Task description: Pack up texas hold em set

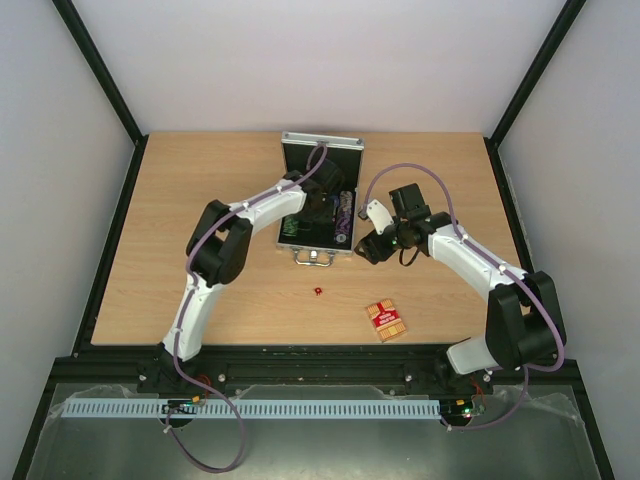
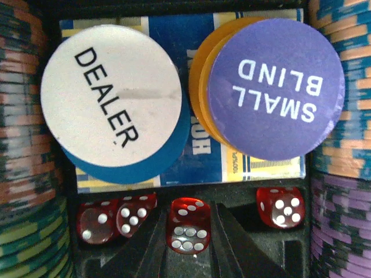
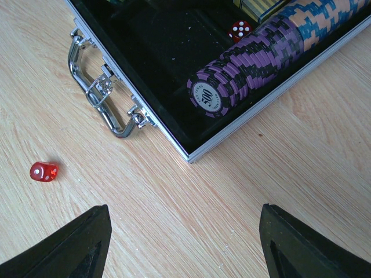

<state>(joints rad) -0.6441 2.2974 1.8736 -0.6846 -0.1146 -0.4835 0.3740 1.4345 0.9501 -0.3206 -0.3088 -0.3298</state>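
Note:
The silver case (image 1: 300, 232) lies open mid-table, lid (image 1: 322, 152) up at the far side. My left gripper (image 2: 188, 208) reaches down inside it and is shut on a red die (image 2: 188, 226), beside three other dice (image 2: 280, 207) in the black slot. Just above lie a white DEALER disc (image 2: 113, 95) and a purple SMALL BLIND disc (image 2: 275, 87) on a blue deck (image 2: 203, 159), between chip rows (image 2: 23, 145). My right gripper (image 3: 185, 243) hangs open over bare wood by the case's corner (image 3: 191, 156). A loose red die (image 3: 44, 171) lies left of it.
A red card deck (image 1: 386, 320) lies near the table's front edge, right of the loose die (image 1: 317, 291). The case's chrome handle (image 3: 95, 92) points toward the arms. A row of purple and blue chips (image 3: 243, 75) runs along the case's right side.

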